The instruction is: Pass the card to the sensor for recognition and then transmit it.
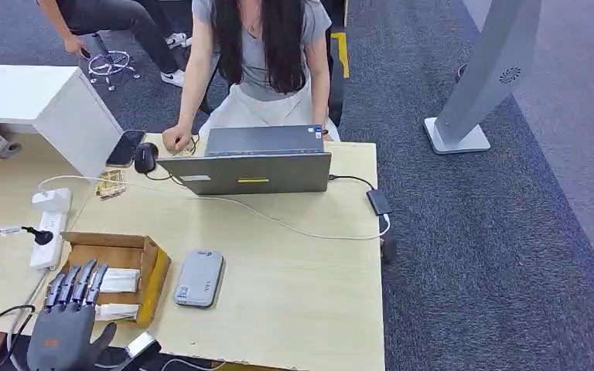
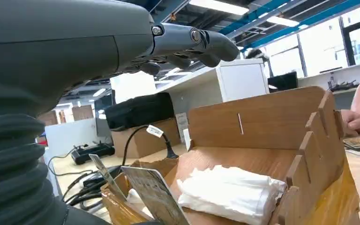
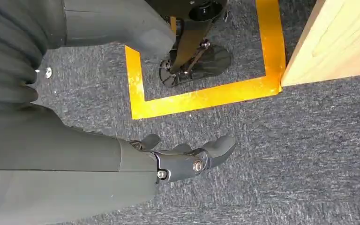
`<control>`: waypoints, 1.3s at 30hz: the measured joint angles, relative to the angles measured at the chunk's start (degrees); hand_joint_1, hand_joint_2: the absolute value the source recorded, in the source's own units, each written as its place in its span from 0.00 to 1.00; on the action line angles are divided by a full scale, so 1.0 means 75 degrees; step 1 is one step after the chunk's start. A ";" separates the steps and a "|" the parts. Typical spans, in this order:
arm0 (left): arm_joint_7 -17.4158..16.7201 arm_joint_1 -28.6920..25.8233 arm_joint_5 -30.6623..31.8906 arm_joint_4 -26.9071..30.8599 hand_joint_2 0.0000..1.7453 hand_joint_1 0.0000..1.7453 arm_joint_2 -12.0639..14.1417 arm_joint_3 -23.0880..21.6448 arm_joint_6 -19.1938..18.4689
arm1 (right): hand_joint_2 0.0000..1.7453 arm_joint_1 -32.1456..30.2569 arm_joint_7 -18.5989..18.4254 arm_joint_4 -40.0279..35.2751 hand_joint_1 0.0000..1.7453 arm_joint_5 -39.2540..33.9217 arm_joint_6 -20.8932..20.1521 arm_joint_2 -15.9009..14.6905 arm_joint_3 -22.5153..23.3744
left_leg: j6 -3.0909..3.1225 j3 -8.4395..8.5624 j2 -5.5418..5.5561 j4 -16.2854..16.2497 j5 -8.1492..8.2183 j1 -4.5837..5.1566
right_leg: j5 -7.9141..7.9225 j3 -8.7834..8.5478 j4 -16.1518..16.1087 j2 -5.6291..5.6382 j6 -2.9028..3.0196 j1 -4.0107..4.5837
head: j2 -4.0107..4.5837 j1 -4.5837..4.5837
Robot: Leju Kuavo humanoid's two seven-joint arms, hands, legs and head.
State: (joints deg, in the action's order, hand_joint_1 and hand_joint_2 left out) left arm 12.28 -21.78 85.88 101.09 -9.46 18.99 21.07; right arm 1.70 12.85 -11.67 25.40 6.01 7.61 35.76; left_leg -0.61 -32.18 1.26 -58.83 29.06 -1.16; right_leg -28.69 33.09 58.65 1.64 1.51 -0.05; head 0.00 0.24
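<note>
Head view: left robot hand over the card box

The left robot hand (image 1: 68,317) hovered empty, fingers spread, above the cardboard box (image 1: 151,274) on the tabletop (image 1: 294,294). A card (image 2: 155,194) stood inside. The right robot hand (image 3: 187,157) hung empty above grey carpet (image 3: 309,154).

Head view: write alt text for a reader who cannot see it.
The robot's left hand, fingers spread, hovers at a cardboard box holding white packets on a wooden table. A grey sensor lies beside the box; a person works at a laptop.
</note>
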 joint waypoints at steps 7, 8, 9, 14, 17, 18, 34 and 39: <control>0.0067 0.0033 0.0012 0.0000 1.00 0.00 -0.0122 0.0128 -0.0078 | 1.00 0.0003 0.0000 0.0000 0.00 0.0038 0.0003 0.0000 0.0026 | 0.0000 0.0000 0.0000 0.0000 0.0000 0.0000 | 0.0000 0.0000 0.0000 0.0000 0.0000 0.0000 | 0.0000 0.0000; 0.0073 0.0036 0.0012 0.0000 1.00 0.00 -0.0137 0.0143 -0.0082 | 1.00 0.0003 0.0000 0.0000 0.00 0.0044 0.0003 0.0000 0.0029 | 0.0000 0.0000 0.0000 0.0000 0.0000 0.0000 | 0.0000 0.0000 0.0000 0.0000 0.0000 0.0000 | 0.0000 -0.0003; 0.0073 0.0040 0.0012 0.0000 1.00 0.00 -0.0154 0.0166 -0.0085 | 1.00 0.0003 0.0000 0.0000 0.00 0.0044 0.0000 0.0000 0.0029 | 0.0000 0.0000 0.0000 0.0000 0.0000 0.0000 | 0.0000 0.0000 0.0000 0.0000 0.0000 0.0000 | 0.0000 0.0003; 0.0102 0.0049 0.0012 0.0003 1.00 0.00 -0.0195 0.0300 -0.0149 | 1.00 0.0006 -0.0006 0.0000 0.00 0.0070 0.0000 0.0000 0.0050 | 0.0000 0.0001 0.0000 0.0000 0.0000 0.0000 | 0.0000 0.0000 0.0000 0.0000 0.0000 0.0000 | 0.0000 0.0000; 0.0128 0.0054 0.0012 0.0006 1.00 0.00 -0.0242 0.0353 -0.0157 | 1.00 0.0006 -0.0012 0.0000 0.00 0.0082 0.0000 0.0000 0.0058 | 0.0000 0.0000 0.0000 0.0000 0.0000 0.0000 | 0.0000 0.0000 0.0000 0.0000 0.0000 0.0000 | 0.0000 -0.0003; 0.0128 0.0055 0.0012 0.0006 1.00 0.00 -0.0250 0.0358 -0.0157 | 1.00 0.0008 -0.0012 0.0000 0.00 0.0082 0.0000 0.0000 0.0058 | 0.0000 0.0000 0.0000 0.0000 0.0000 0.0000 | 0.0000 0.0000 0.0000 0.0000 0.0000 0.0000 | 0.0000 0.0000; 0.0309 0.0155 0.0038 0.0006 1.00 0.00 -0.0437 0.0571 -0.0405 | 1.00 0.0028 -0.0023 0.0000 0.00 0.0280 -0.0020 0.0000 0.0169 | 0.0000 0.0000 0.0000 0.0000 0.0000 0.0000 | 0.0000 0.0000 0.0000 0.0000 0.0000 0.0000 | 0.0000 0.0000; 0.0408 0.0162 0.0038 0.0006 1.00 0.00 -0.0507 0.0664 -0.0478 | 1.00 0.0031 -0.0020 0.0000 0.00 0.0367 -0.0026 0.0000 0.0254 | 0.0000 0.0000 0.0000 0.0000 0.0000 0.0000 | 0.0000 0.0000 0.0000 0.0000 0.0000 0.0000 | 0.0000 0.0000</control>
State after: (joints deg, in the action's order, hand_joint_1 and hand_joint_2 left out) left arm 15.34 -20.57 86.16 101.13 -13.27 23.98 17.49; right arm 1.93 12.70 -11.67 28.15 5.81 7.61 37.66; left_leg -0.61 -32.18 1.26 -58.83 29.06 -1.16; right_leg -28.69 33.09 58.65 1.64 1.51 -0.05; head 0.00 0.24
